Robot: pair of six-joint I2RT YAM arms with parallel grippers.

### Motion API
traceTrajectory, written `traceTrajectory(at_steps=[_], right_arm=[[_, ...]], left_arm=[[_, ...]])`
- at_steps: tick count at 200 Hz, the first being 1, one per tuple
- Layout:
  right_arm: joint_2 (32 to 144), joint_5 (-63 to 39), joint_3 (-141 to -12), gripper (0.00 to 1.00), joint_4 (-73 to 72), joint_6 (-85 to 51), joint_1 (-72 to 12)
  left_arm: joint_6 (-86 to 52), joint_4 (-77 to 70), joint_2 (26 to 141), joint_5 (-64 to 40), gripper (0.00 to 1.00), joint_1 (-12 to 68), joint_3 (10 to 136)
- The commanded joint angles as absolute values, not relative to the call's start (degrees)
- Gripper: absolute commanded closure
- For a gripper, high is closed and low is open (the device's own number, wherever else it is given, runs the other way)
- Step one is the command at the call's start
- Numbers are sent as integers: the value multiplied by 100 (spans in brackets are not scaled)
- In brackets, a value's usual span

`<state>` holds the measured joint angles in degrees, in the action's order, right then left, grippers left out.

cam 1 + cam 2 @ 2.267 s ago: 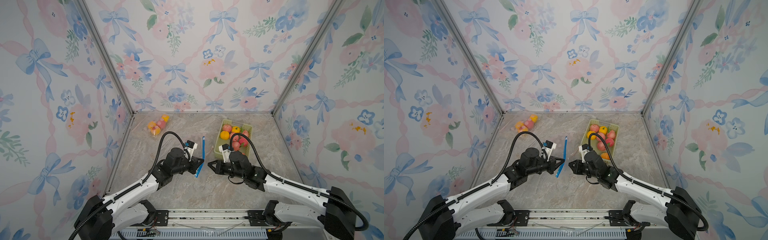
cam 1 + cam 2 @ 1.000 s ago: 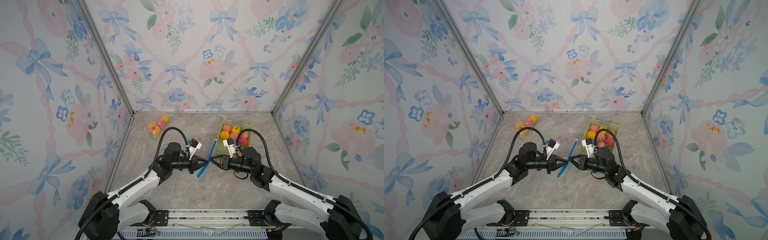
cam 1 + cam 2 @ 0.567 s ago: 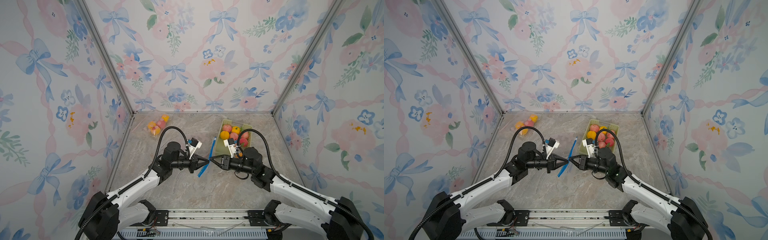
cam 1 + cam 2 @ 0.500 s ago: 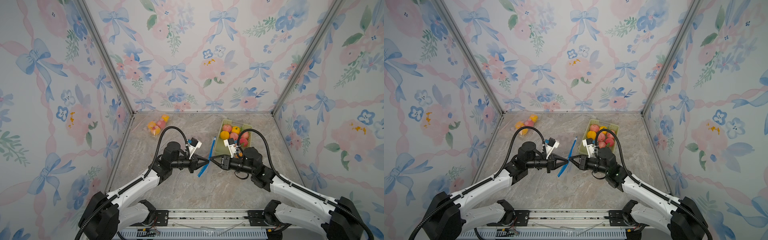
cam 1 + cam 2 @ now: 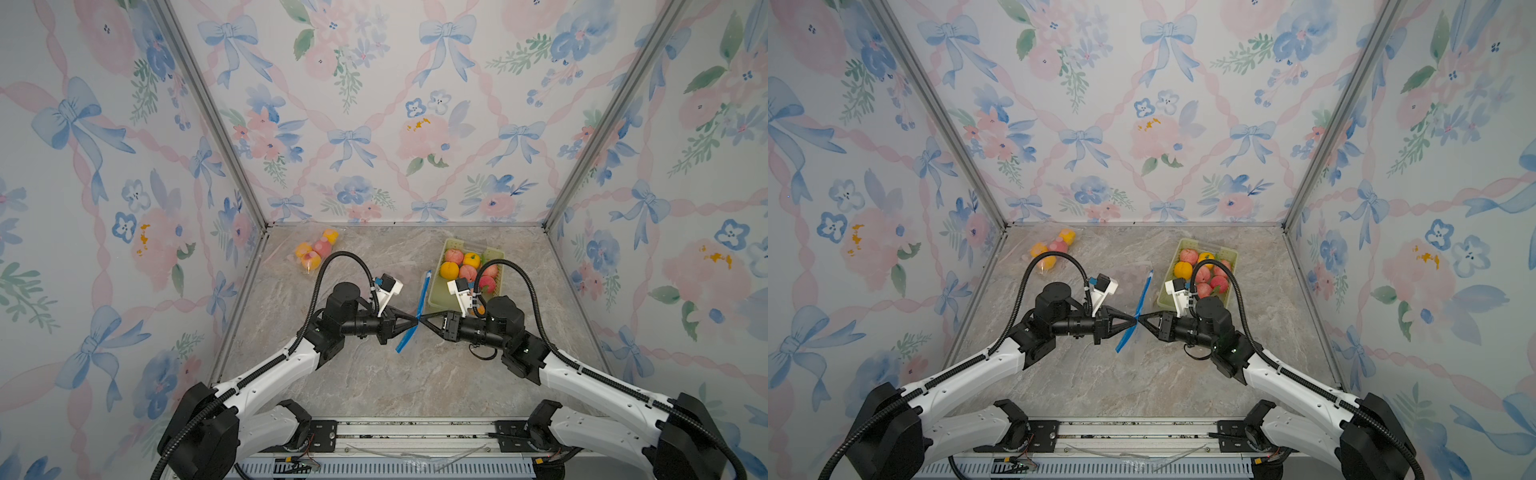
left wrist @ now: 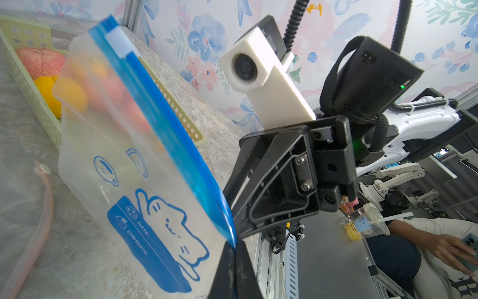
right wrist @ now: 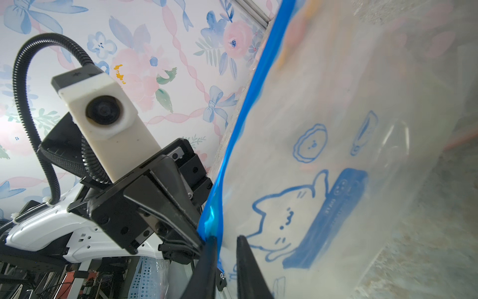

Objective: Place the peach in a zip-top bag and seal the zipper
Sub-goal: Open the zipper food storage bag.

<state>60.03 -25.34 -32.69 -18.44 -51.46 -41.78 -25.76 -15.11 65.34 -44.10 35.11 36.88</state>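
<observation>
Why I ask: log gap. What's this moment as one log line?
left gripper: shut on zip-top bag zipper strip | right gripper: jaws slightly apart around strip | peaches in green basket

Marble tabletop (image 5: 374, 374): fruit basket (image 5: 436, 293), bagged fruit (image 5: 313, 253).

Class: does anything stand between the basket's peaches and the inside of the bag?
Yes: the zipper on the bag looks flat, its mouth not opened. The left gripper pinches it and the right gripper is at it, so neither is free to fetch a peach from the basket.
</observation>
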Motion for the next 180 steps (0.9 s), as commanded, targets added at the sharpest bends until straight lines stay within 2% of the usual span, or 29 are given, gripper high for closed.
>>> traceTrajectory(at_steps=[1, 144, 180], right_arm=[[6025, -2603, -3356, 82, -2007, -5151, -4228], [6288, -2800, -3492, 79, -2232, -5154, -4270], [6308, -2925, -3465, 81, -2416, -5215, -4267]], left_arm=[[-2601, -1629, 6591, -4582, 100, 3482, 3729], [-2540, -1600, 6733, -4974, 100, 3482, 3731], [-2539, -1604, 6809, -5071, 100, 3489, 3753]])
